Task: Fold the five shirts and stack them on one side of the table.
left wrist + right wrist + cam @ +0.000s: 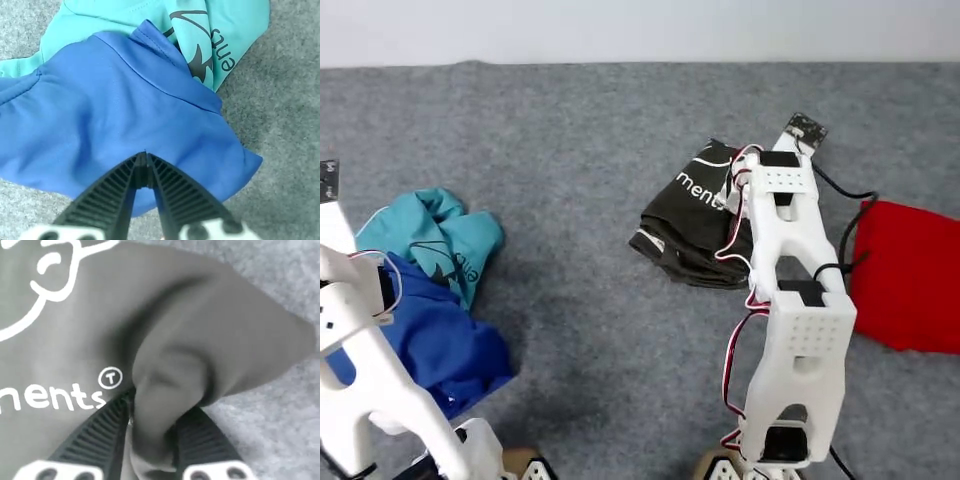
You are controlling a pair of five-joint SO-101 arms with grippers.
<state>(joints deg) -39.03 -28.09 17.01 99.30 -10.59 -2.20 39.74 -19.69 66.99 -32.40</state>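
Note:
A blue shirt (115,110) lies crumpled at the table's left, partly over a teal shirt (150,20) with dark print. My left gripper (145,159) sits over the blue shirt with its fingers closed together, holding nothing. In the high view the blue shirt (440,335) and teal shirt (440,240) lie beside the left arm (370,370). A dark grey shirt (695,215) with white print is bunched mid-table. My right gripper (155,410) is shut on a raised fold of that dark shirt (200,335). A red shirt (910,275) lies at the right edge.
The grey carpet-like table top (580,150) is bare between the two shirt groups and along the far side. The right arm (790,250) stretches over the space between the dark and red shirts, with cables (850,225) trailing beside it.

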